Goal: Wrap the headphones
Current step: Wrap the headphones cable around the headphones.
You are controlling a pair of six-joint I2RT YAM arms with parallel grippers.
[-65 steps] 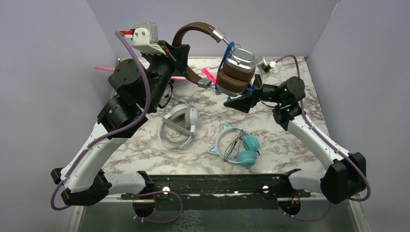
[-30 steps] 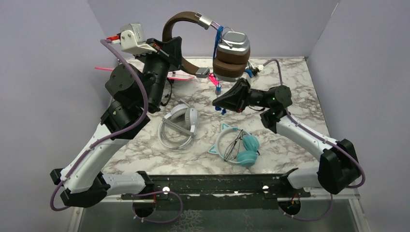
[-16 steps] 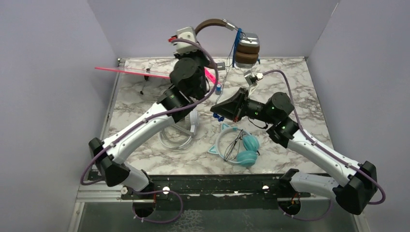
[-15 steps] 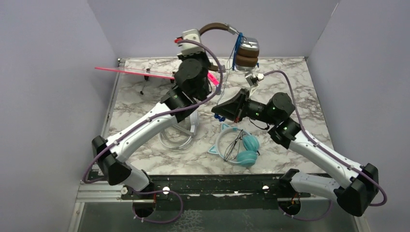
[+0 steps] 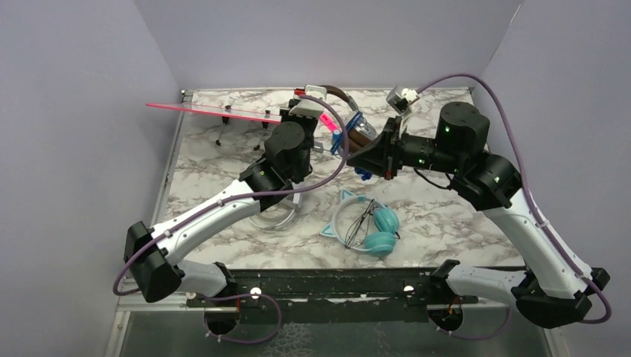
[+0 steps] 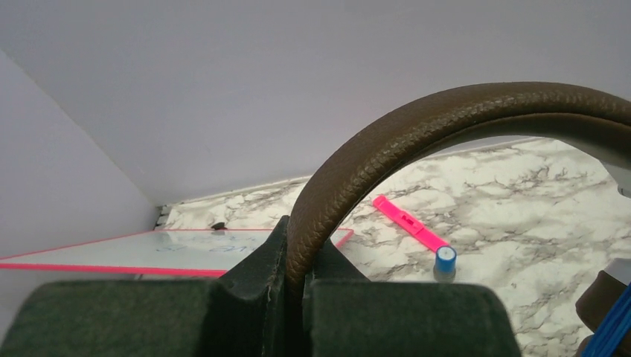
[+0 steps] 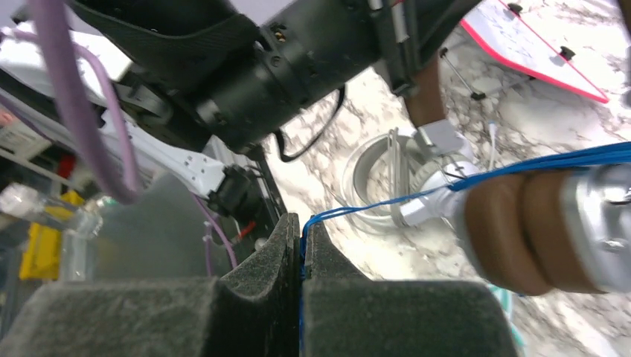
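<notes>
The brown headphones (image 5: pixel 360 134) hang high over the back middle of the table. My left gripper (image 5: pixel 320 111) is shut on their brown headband (image 6: pixel 417 141), which arches up and right out of the jaws. The stacked brown ear cups (image 7: pixel 521 223) have a blue cord (image 7: pixel 387 202) looped round them. My right gripper (image 5: pixel 356 158) is shut on that cord, just in front of the cups. The white-grey headphones (image 5: pixel 269 217) lie flat, mostly hidden under my left arm. The teal cat-ear headphones (image 5: pixel 368 227) lie flat at front centre.
A pink-edged whiteboard (image 5: pixel 216 113) stands on small legs at the back left. A pink marker (image 6: pixel 405 222) and a blue cap (image 6: pixel 445 260) lie near the back middle. Purple walls close in the left, back and right sides.
My left arm brought the brown headphones down, but they are still high above the table. My right arm rose a little, and its gripper closed on the blue cord.
</notes>
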